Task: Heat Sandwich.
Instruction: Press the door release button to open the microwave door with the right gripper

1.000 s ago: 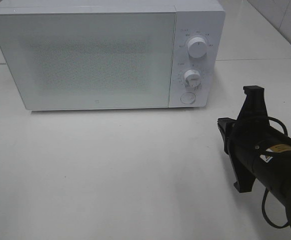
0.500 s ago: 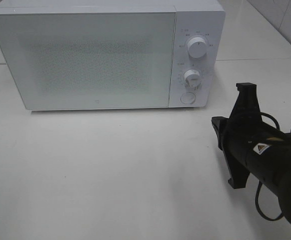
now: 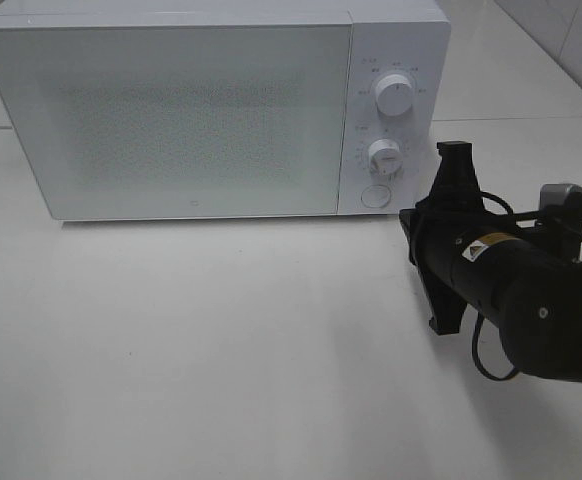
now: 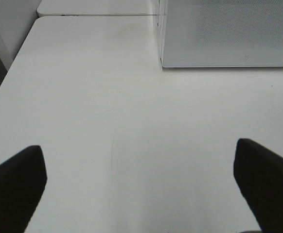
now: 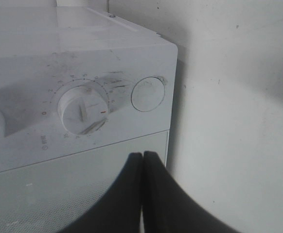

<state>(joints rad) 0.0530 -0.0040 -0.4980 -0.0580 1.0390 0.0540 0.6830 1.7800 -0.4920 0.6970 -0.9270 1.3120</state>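
White microwave [image 3: 191, 110], two dials [image 3: 395, 96], one round button [image 3: 375, 196]; right gripper [image 5: 142, 156] together, left gripper [image 4: 139, 148] wide apart.

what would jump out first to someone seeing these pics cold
The big white microwave at the back of the table, its door closed, fills most of the overhead view. Next comes the black right gripper, shut, with its tip close to the round button at the microwave's lower right corner. No sandwich shows in any view.
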